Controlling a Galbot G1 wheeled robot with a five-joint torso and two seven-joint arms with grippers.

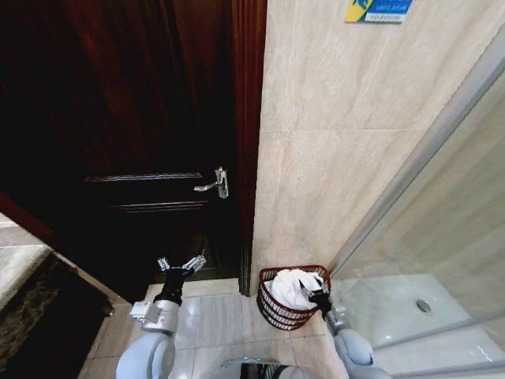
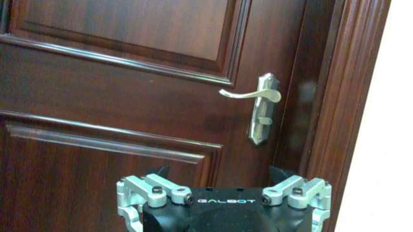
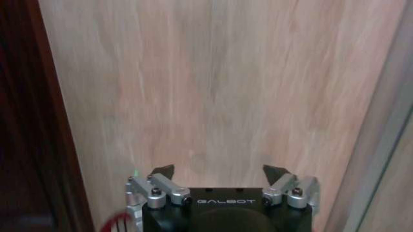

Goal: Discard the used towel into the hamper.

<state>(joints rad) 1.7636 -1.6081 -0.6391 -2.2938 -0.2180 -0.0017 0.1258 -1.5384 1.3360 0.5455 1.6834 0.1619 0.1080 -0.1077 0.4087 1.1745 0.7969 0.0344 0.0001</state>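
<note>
The hamper (image 1: pixel 293 298) stood at my one o'clock with the white towel (image 1: pixel 294 287) inside. My right gripper (image 1: pixel 314 294) hung released above its rim; my left gripper (image 1: pixel 181 266) spread empty at eleven.

Dark door (image 1: pixel 118 118) (silver handle (image 1: pixel 214 184)), marbled wall (image 1: pixel 339 158)

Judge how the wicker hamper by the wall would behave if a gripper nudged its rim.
The hamper is open-weave wicker, so probably light and apt to slide on the smooth floor tiles. The white towel heaped inside is soft and adds little weight, so a high push might tip it.
</note>
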